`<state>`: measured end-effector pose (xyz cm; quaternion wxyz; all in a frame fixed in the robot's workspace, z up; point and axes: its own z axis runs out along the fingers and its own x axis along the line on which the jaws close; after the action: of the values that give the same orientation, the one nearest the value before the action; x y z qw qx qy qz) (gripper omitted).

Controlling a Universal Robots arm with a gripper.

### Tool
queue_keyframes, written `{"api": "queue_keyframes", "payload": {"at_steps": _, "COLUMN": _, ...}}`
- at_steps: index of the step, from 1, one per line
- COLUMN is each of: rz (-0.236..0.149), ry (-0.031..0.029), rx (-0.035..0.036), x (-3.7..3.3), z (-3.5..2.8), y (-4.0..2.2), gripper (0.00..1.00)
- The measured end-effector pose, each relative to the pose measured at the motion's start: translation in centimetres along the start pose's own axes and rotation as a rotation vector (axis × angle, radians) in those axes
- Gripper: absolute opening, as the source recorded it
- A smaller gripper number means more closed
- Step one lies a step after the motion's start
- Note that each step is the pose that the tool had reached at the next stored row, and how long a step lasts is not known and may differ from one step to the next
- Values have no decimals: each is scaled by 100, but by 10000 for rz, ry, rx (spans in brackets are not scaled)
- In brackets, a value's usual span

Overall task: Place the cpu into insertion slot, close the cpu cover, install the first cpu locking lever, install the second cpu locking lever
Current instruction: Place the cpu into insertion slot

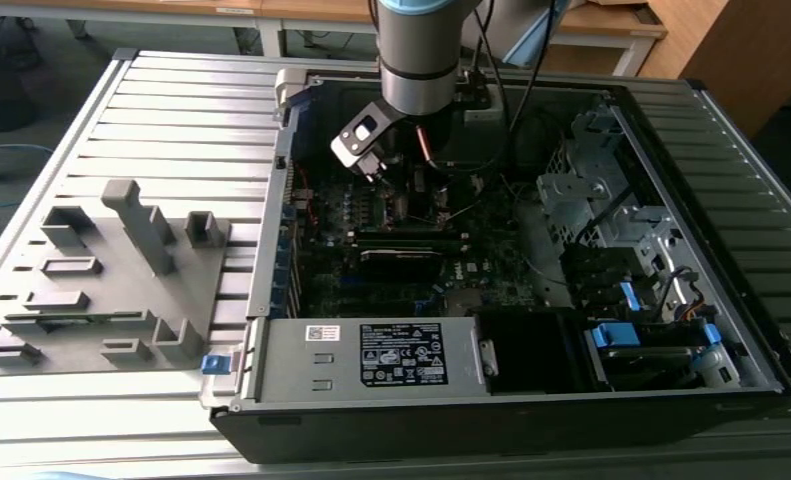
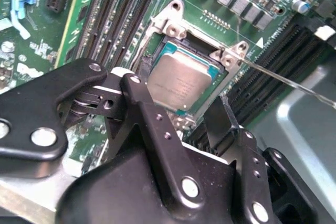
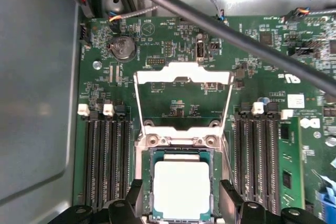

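the hand [image 3: 181, 199] is spread wide and holds nothing; in the first wrist view its two black fingertips [image 3: 134, 195] stand on either side of the socket, each a little clear of the chip's edges. between them the cpu [image 3: 181, 188] lies flat in the insertion slot with its dull silver top facing up, and the second wrist view shows the same chip [image 2: 181, 83] seated square in the socket frame with the black fingers reaching past it on both sides. the cpu cover [image 3: 157, 76] is not closed: the thin silvery frame is swung up and back on its hinge at the far edge of the socket, and the green motherboard [image 3: 178, 30] shows through its cut-out middle. in the second wrist view a thin metal rod [image 2: 286, 81] runs from a corner of the socket out over the memory slots [image 2: 268, 61]. a thick black cable [image 3: 236, 34] crosses above the board. in the exterior view the arm [image 1: 422, 50] reaches down into the open computer case [image 1: 502, 415], which lies on a slatted metal desk [image 1: 182, 110], with a grey holder block [image 1: 102, 290] beside it at the exterior view's left.
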<state>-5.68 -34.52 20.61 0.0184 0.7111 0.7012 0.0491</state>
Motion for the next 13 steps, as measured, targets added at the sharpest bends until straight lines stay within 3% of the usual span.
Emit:
{"api": "queue_keyframes", "payload": {"at_steps": 5, "rz": -1, "ry": -2, "rx": 1, "x": 4, "z": -92, "y": 9, "gripper": 67}}
{"api": "queue_keyframes", "payload": {"at_steps": 13, "rz": -1, "ry": 0, "rx": -1, "x": 5, "z": -100, "y": 10, "gripper": 67}}
